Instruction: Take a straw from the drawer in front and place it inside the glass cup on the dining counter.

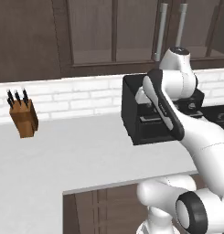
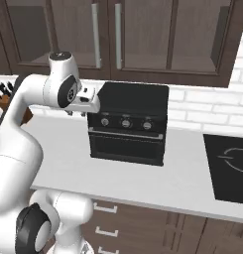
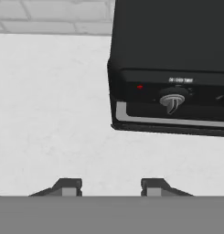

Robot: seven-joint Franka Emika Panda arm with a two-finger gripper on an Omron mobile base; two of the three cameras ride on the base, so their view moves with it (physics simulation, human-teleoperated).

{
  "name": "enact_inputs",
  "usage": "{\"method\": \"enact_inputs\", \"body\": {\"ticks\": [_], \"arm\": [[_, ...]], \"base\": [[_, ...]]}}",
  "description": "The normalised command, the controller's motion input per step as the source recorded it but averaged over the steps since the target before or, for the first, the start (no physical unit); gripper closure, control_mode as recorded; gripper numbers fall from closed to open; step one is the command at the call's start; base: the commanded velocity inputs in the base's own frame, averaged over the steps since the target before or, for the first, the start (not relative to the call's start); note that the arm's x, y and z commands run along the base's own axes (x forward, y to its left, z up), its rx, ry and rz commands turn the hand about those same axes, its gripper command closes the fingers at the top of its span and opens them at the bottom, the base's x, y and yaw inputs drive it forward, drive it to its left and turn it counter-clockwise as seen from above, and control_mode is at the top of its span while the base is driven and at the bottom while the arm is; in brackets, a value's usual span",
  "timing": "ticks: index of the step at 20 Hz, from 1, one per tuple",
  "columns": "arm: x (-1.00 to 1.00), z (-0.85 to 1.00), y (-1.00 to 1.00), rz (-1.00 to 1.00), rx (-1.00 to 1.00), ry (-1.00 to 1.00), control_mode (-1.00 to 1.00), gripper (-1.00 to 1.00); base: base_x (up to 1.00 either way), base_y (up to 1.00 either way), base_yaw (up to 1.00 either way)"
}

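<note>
My gripper [image 3: 111, 186] hangs above the white wall counter [image 3: 49, 114], just left of a black toaster oven [image 3: 177, 68]. Its two dark fingertips [image 3: 67, 186] stand apart with nothing between them, so it is open. In the right base view the hand [image 2: 88, 103] is raised in front of the oven's upper left corner. Below the counter edge, dark-brown drawer fronts [image 2: 125, 216] with short silver handles are closed. The straw, the glass cup and the dining counter are out of view.
The toaster oven [image 2: 129, 126] stands at mid-counter against the white brick wall. A wooden knife block [image 1: 24, 118] sits at the left. A black cooktop [image 2: 229, 168] lies at the right. Dark upper cabinets [image 2: 108, 34] hang overhead.
</note>
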Motion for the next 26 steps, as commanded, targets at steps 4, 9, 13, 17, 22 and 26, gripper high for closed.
{"method": "enact_inputs", "body": {"ticks": [4, 9, 13, 17, 22, 26], "arm": [[-0.34, 0.00, 0.09, 0.00, -0.02, -0.06, -1.00, -1.00], [0.00, 0.00, 0.00, 0.00, 0.00, 0.00, 1.00, -1.00], [0.00, 0.00, 0.00, 0.00, 0.00, 0.00, 1.00, -1.00], [0.00, 0.00, 0.00, 0.00, 0.00, 0.00, 1.00, -1.00], [0.00, 0.00, 0.00, 0.00, 0.00, 0.00, 1.00, -1.00], [0.00, 0.00, 0.00, 0.00, 0.00, 0.00, 1.00, -1.00]], "base": [[0.00, 0.00, 0.00], [-0.92, -0.03, 0.00], [-0.76, -0.42, 0.05], [-0.05, -0.75, 0.42], [0.01, -0.74, 0.67], [0.00, -0.69, 0.70]]}}
